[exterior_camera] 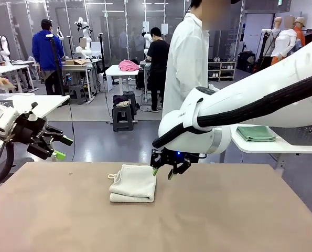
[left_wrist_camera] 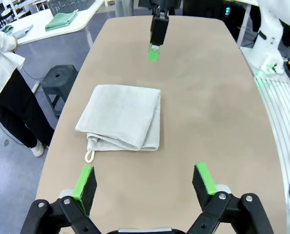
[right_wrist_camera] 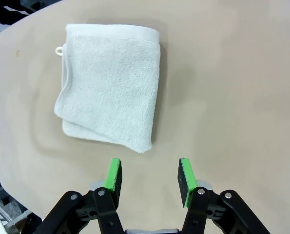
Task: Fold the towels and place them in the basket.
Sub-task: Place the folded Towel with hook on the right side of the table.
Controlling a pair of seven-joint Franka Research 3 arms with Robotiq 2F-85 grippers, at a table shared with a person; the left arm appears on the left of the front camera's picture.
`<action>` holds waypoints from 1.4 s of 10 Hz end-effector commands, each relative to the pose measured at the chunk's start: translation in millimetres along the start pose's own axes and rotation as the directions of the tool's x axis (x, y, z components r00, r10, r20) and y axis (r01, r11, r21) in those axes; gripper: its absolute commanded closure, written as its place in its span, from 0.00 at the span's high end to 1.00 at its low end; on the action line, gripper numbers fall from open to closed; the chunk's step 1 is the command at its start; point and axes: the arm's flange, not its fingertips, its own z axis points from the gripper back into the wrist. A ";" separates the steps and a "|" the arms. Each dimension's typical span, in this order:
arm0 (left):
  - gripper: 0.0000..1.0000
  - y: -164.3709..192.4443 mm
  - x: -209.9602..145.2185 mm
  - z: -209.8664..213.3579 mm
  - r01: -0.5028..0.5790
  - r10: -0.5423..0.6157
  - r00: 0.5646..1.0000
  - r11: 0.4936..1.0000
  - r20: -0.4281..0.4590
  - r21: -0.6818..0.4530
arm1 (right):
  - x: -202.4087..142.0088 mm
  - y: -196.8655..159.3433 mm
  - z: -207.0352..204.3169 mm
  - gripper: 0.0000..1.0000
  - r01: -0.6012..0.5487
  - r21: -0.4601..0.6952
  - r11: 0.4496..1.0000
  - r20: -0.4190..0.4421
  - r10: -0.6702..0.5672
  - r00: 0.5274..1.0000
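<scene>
Off-white towel (exterior_camera: 133,183) lies folded on the table (exterior_camera: 229,215); right gripper (exterior_camera: 163,173) half-open, empty, just beside it; left gripper (exterior_camera: 63,148) wide open, empty, well apart; best pinch every layer at the fold.

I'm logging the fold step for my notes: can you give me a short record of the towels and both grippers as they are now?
off-white towel: folded, flat on the table, corner loop showing
green towel: folded, on a white side table behind
left gripper: open, empty, raised over the table's left side
right gripper: open, empty, close beside the off-white towel, apart from it
</scene>
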 end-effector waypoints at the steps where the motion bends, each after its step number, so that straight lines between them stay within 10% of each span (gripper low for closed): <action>1: 1.00 -0.8 1.2 0.9 0.003 -0.003 1.000 1.000 0.000 0.000 | 10.3 -5.4 -18.2 0.59 0.015 0.028 0.999 0.005 -0.015 1.000; 14: 1.00 -0.8 1.2 0.9 0.003 -0.003 1.000 1.000 0.000 0.000 | 57.7 -14.5 -96.8 0.59 0.114 0.094 0.989 -0.035 -0.111 0.993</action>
